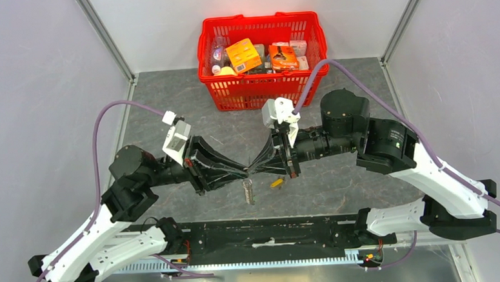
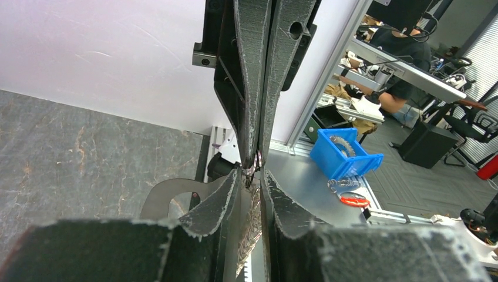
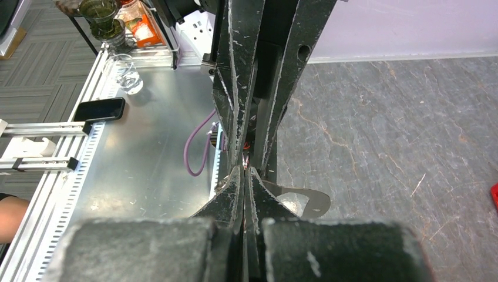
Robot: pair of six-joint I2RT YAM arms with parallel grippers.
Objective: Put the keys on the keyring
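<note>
Keyring (image 1: 248, 191) hangs below the meeting tips, pinched at its top by the closed right gripper (image 1: 252, 169). Left gripper (image 1: 242, 173) narrowly parted around it, grip unclear. Yellow key (image 1: 276, 183) on the table (image 1: 340, 194), just below the right gripper.
</note>
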